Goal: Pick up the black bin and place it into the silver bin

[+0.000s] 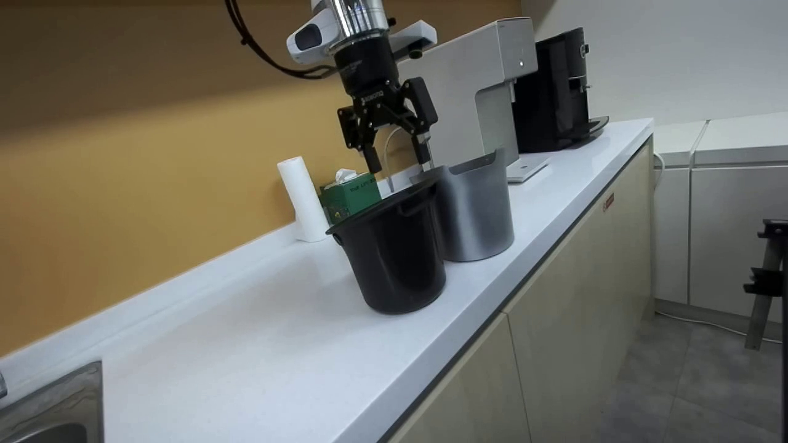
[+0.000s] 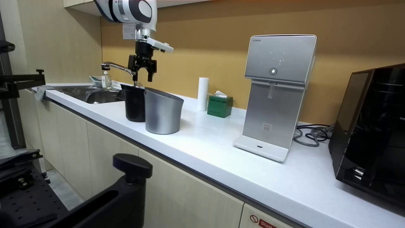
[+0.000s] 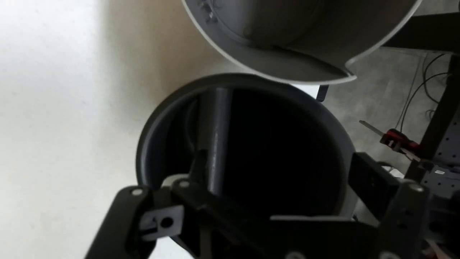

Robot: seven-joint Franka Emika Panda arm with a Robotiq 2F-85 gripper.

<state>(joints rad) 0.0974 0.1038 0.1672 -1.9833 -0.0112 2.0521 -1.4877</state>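
Note:
The round black bin [image 1: 400, 258] stands on the white counter in both exterior views, close beside the silver bin [image 2: 163, 112]. In the wrist view the black bin's mouth [image 3: 273, 144] faces the camera, and the curved rim of the silver bin [image 3: 230, 57] overlaps its upper edge. Over the black bin, my gripper [image 1: 399, 160] points down with its fingers spread wide and nothing between them. One finger appears over the bin's opening in the wrist view; the opposite finger [image 3: 373, 183] appears across the rim on the right. Whether the tips reach below the rim I cannot tell.
A paper towel roll [image 2: 202, 94] and a green tissue box [image 2: 220, 105] stand along the wall. The white dispenser [image 2: 272, 104] and a black machine [image 2: 373, 136] are farther along. A sink [image 2: 95, 94] lies at the opposite end. The counter's front edge [image 1: 542, 252] runs near both bins.

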